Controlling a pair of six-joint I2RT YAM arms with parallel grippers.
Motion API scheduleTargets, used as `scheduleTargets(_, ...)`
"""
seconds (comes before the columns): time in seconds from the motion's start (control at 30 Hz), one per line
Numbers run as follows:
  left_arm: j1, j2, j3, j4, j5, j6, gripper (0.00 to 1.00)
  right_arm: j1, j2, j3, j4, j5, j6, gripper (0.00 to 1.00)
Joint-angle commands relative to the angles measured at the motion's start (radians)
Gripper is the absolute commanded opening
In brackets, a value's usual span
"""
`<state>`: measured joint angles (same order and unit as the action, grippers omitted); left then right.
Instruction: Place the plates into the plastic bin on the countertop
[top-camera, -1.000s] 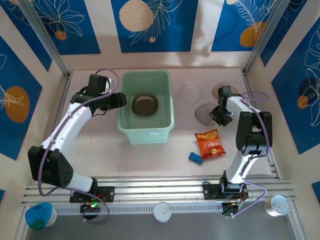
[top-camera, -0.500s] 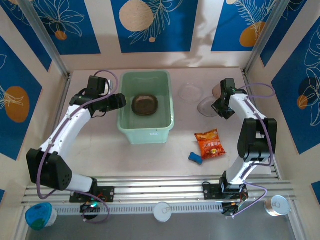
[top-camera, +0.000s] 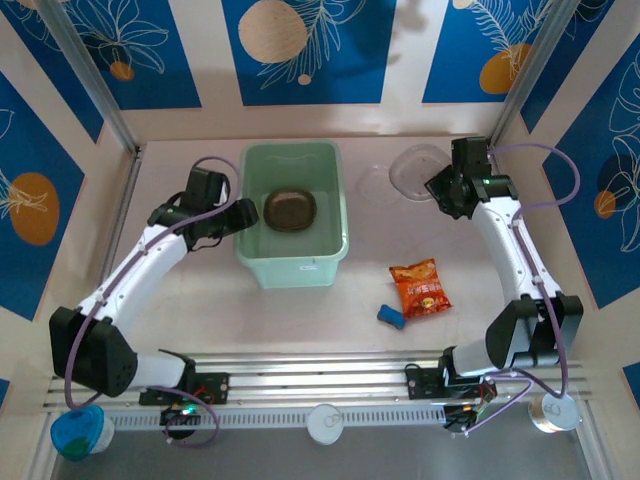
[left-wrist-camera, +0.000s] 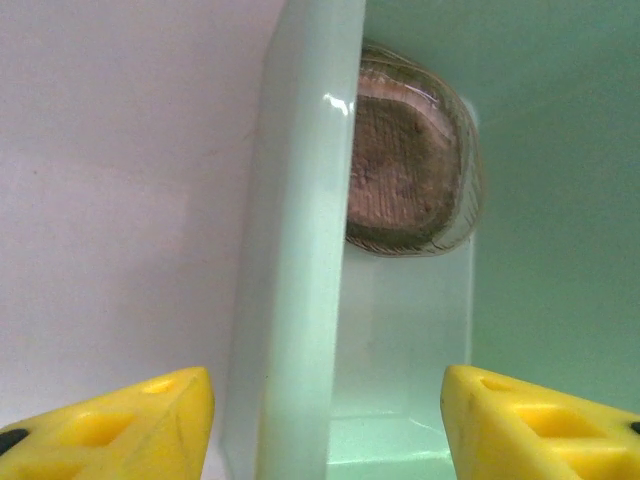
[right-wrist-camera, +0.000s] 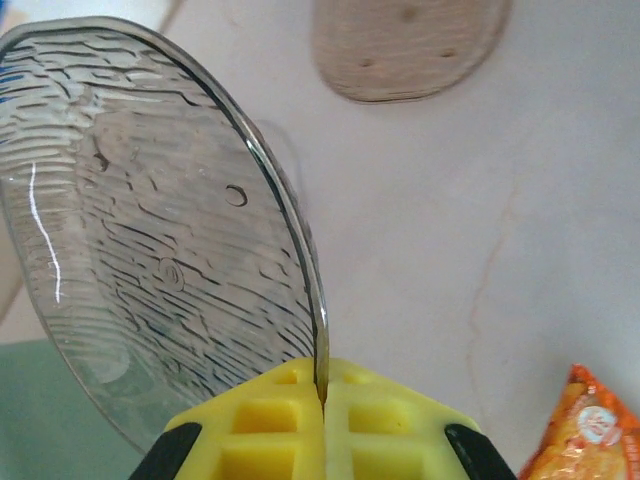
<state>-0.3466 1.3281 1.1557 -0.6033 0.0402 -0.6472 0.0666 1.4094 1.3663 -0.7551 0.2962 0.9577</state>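
The mint-green plastic bin (top-camera: 255, 255) stands on the countertop (top-camera: 200, 300) with a stack of smoky-brown plates (top-camera: 290, 210) on its floor. My left gripper (top-camera: 240, 213) is open, one finger on each side of the bin's left wall (left-wrist-camera: 300, 250) without touching it. The stacked plates (left-wrist-camera: 405, 170) lie just past that wall. My right gripper (right-wrist-camera: 322, 385) is shut on the rim of a clear ribbed plate (right-wrist-camera: 160, 230), held tilted in the air right of the bin (top-camera: 415, 165). Another clear plate (top-camera: 378, 185) and a brown plate (right-wrist-camera: 405, 45) lie flat on the countertop.
An orange-red snack packet (top-camera: 420, 288) and a small blue object (top-camera: 391, 316) lie on the right half of the countertop, in front of the right gripper. Cream walls with blue panels (top-camera: 305, 45) close in the back and sides.
My right gripper has lifted the clear plate off the countertop and carried it back and up. The left gripper has shifted slightly along the bin's left wall.
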Motion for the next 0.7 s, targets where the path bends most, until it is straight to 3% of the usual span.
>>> scheduleTargets(0.0, -0.037, -0.036, -0.025, 0.058, -0.037, -0.079, 0.62, 0.033, -0.026, 0.048, -0.005, -0.07, 0.038, 0.0)
scheduleTargets(0.4, -0.165, -0.012, -0.021, 0.111, -0.011, -0.121, 0.61, 0.222, 0.009, 0.205, 0.021, -0.097, 0.104, 0.0)
scheduleTargets(0.67, -0.182, 0.012, -0.014, 0.175, 0.074, -0.106, 0.61, 0.412, 0.14, 0.325, -0.011, 0.018, 0.245, 0.0)
